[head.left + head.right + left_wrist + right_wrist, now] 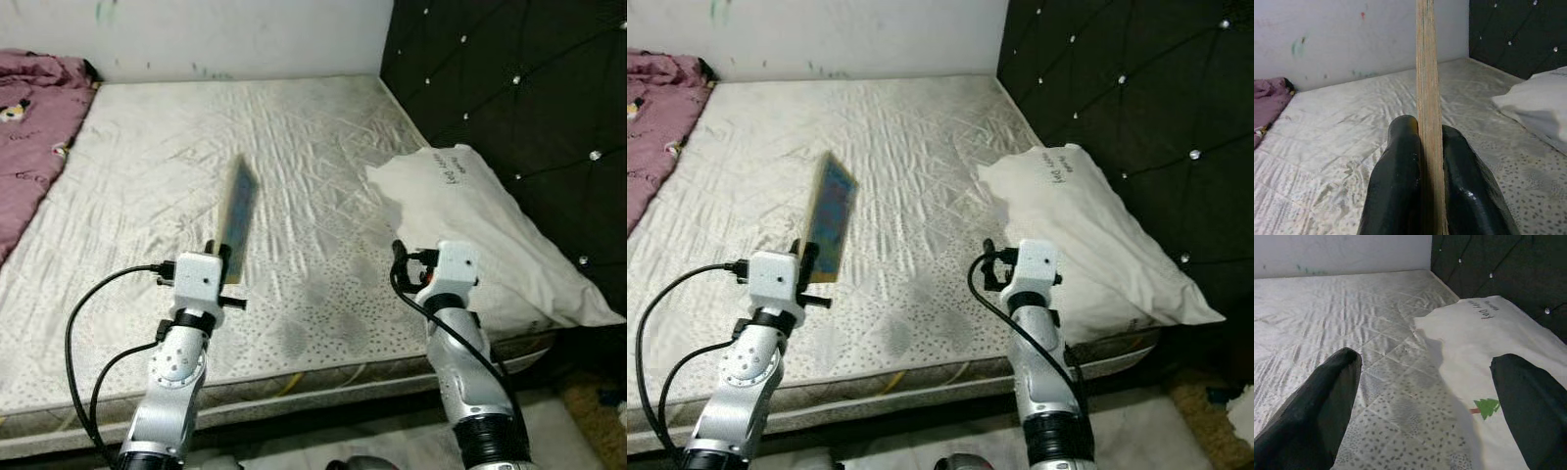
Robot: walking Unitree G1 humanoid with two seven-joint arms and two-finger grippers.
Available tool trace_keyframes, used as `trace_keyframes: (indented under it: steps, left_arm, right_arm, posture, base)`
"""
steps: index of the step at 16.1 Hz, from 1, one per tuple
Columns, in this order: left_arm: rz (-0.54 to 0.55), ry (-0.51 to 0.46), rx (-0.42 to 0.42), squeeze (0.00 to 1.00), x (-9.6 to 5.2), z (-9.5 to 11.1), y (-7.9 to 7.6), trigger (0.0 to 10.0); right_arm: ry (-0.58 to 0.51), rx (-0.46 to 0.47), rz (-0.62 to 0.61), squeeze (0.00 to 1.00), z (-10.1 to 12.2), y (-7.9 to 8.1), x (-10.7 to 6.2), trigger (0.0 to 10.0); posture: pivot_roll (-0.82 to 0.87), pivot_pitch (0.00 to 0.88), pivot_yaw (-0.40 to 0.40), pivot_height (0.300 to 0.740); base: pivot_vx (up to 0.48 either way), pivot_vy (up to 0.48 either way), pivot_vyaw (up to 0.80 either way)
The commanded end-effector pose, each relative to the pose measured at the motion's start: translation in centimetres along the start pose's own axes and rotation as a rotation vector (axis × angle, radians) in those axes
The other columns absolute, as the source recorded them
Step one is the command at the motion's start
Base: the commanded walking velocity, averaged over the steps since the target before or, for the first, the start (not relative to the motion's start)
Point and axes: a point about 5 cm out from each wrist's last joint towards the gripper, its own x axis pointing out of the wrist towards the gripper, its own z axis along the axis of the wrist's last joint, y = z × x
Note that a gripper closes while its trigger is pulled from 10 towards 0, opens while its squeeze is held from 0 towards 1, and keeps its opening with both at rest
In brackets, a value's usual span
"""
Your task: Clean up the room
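A bare, quilted white mattress (pixel 294 166) fills much of the view, set against a pale wall and a black tufted headboard (pixel 509 88). A white pillow (pixel 490 235) printed with writing lies at the mattress's headboard edge, and a mauve blanket (pixel 29 137) is bunched at the opposite edge. The left gripper (pixel 1430 147) is clamped on the bottom edge of a thin book (pixel 236 217), held upright above the mattress's front edge. The right gripper (pixel 1425 401) hovers with fingers spread wide, just beside the pillow's near corner. The book is pinched only at one edge, so it could likely pivot or slide out if the arm swings. Its cover is blurred, so the title cannot be read; the pillow's writing is too small to make out.
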Motion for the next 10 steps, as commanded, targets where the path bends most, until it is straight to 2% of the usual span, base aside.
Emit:
trace_keyframes:
  steps: [1, 8, 10]
  left_arm:
    - [0.018, -0.052, 0.005, 0.00, 0.41, 1.19, 0.41, 10.0]
    - [0.014, -0.052, 0.000, 0.00, 0.48, 1.18, 0.27, 10.0]
    - [0.028, -0.064, -0.021, 0.00, 0.48, 1.27, 0.33, 10.0]
  right_arm:
    - [-0.010, -0.006, 0.005, 0.00, 0.41, 0.17, 0.06, 10.0]
    - [-0.007, -0.008, 0.011, 0.00, 0.35, 0.24, 0.01, 10.0]
    - [-0.004, -0.008, 0.012, 0.00, 0.32, 0.28, 0.02, 10.0]
  posture:
    - [0.05, 0.000, -0.013, 0.740]
    - [0.04, 0.000, -0.011, 0.740]
    - [0.04, 0.000, -0.011, 0.740]
  base:
    - [0.000, -0.405, 0.00]
    - [0.000, -0.408, 0.00]
    - [0.000, -0.172, 0.00]
